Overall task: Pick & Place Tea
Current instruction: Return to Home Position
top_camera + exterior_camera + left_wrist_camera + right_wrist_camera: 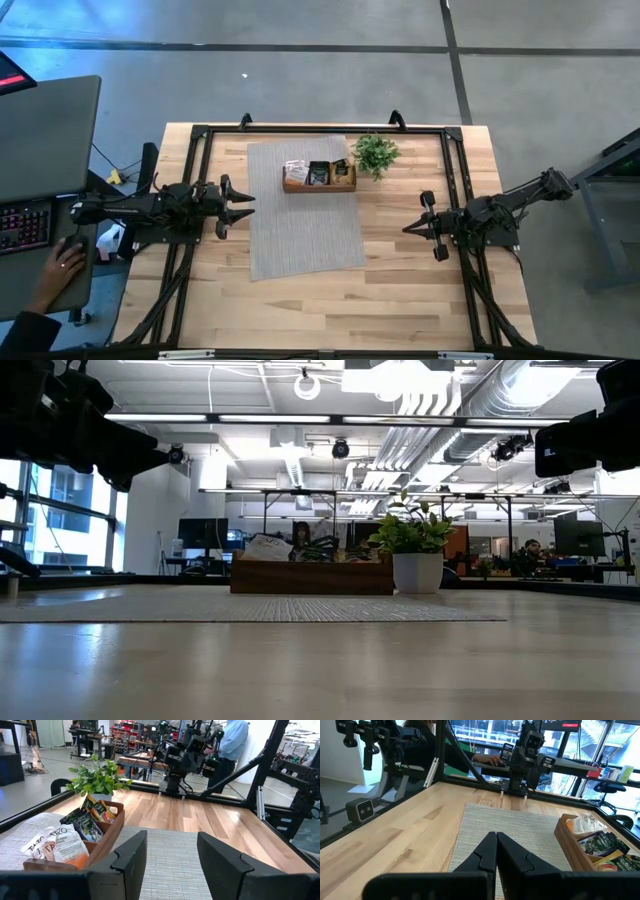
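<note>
high view: tea (318,172) lies in wooden tray (319,187) at 12 o'clock end of grey mat (300,225). plant (375,153) at tray's 3 o'clock. left hand (238,207) at mat's 9 o'clock edge. right hand (410,228) at 3 o'clock, off mat, over table (400,290).
low view: tray on mat, plant just beside.
left wrist view: left hand released, fingers apart, empty.
right wrist view: right hand clenched, fingers touching, empty.
</note>
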You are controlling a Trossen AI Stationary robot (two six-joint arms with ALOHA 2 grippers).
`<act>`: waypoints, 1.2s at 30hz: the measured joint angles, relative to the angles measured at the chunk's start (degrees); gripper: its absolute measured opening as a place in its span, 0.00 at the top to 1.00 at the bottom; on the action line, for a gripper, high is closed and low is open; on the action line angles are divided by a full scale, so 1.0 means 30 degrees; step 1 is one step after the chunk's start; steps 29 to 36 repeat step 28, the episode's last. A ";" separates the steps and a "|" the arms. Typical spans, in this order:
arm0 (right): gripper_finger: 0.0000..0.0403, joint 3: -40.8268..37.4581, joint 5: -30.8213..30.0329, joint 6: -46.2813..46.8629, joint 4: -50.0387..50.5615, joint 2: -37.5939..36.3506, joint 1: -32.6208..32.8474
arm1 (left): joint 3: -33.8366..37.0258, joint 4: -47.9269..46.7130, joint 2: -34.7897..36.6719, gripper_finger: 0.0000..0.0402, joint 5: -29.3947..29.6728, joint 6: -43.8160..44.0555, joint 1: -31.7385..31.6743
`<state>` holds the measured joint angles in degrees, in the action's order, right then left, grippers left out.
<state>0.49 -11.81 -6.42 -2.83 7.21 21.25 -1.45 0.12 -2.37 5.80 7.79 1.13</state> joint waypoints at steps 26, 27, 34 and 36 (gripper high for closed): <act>0.99 0.0000 0.0000 -0.0005 0.0006 0.0003 -0.0004 | 0.0002 -0.0002 0.0000 0.57 0.0007 0.0000 -0.0002; 0.99 0.0000 0.0000 -0.0005 0.0000 0.0001 0.0001 | 0.0000 -0.0001 0.0000 0.57 0.0006 -0.0003 -0.0001; 0.99 0.0000 0.0000 -0.0007 0.0003 -0.0002 -0.0002 | 0.0005 0.0000 0.0000 0.57 0.0007 -0.0002 0.0000; 0.99 0.0000 0.0000 -0.0007 0.0003 -0.0002 -0.0002 | 0.0005 0.0000 0.0000 0.57 0.0007 -0.0002 0.0000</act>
